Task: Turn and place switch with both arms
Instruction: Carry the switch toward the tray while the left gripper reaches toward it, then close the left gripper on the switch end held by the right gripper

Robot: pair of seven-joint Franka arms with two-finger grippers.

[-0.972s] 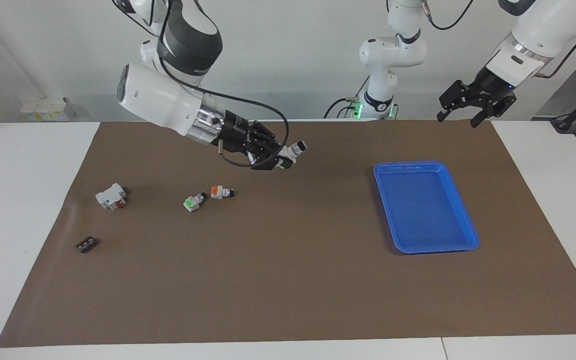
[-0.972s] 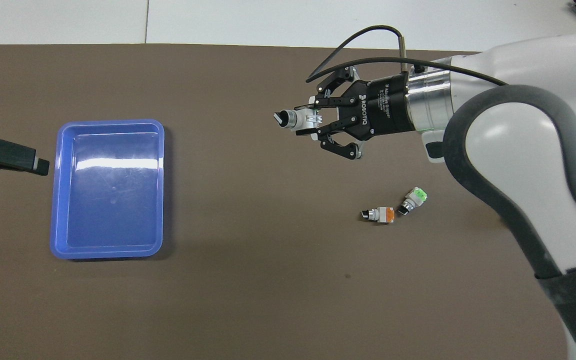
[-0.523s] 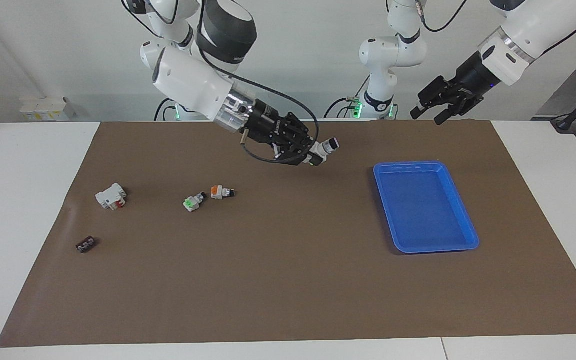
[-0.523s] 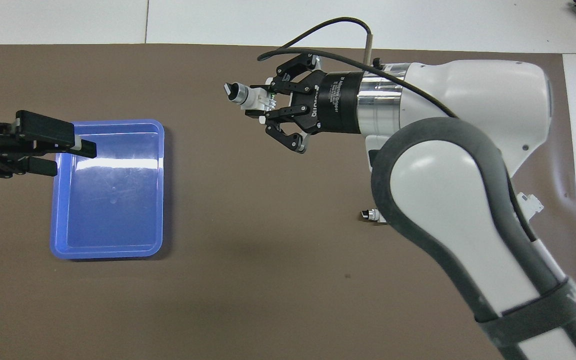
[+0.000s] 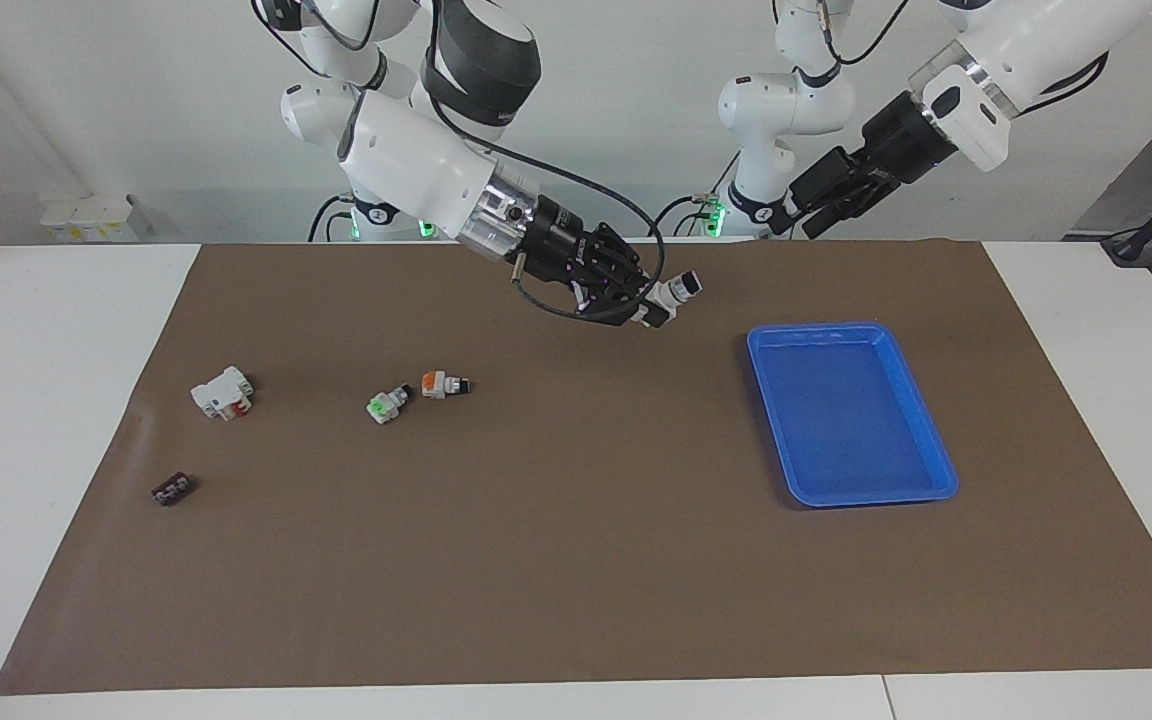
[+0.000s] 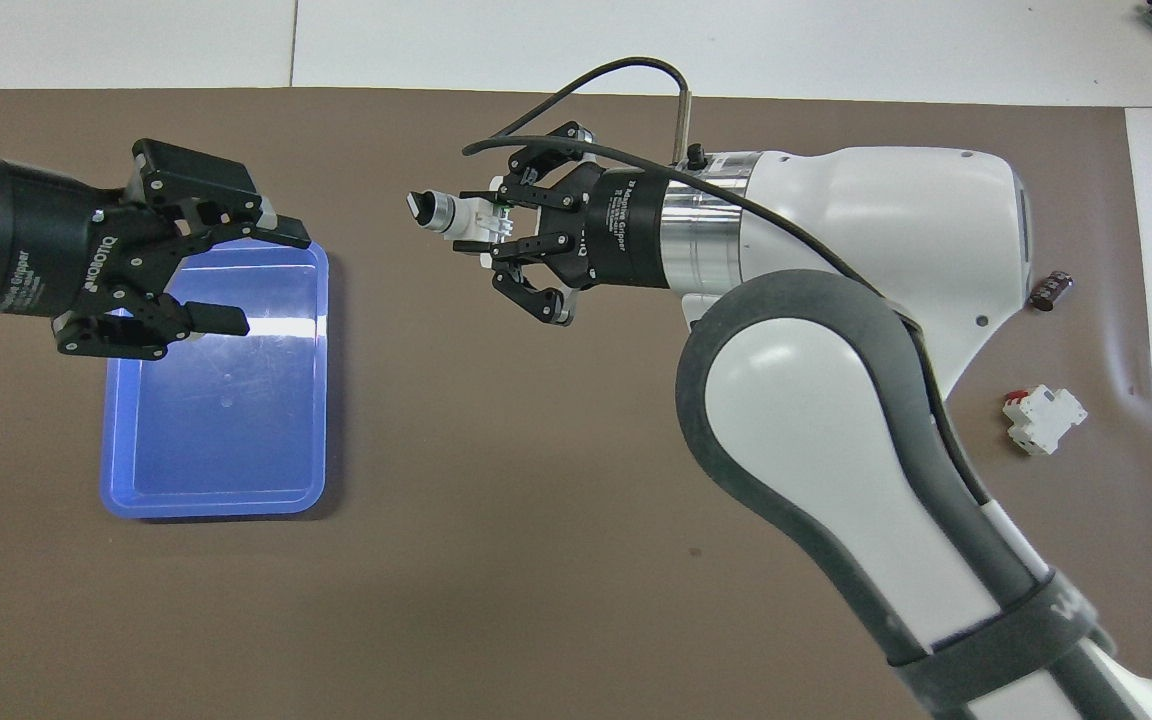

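So I'm holding the switch [image 6: 458, 214] up in my right gripper [image 6: 496, 222], over the mat between the tray [image 6: 314, 400] and the middle of the table. Its long axis is pointing straight at my left gripper [image 6: 241, 275], black knob leading, pale green end buried between my fingers. Left gripper is hovering over the tray's edge, jaws spread wide, so it's the one lined up to take the knob end. White body, tiny thing.
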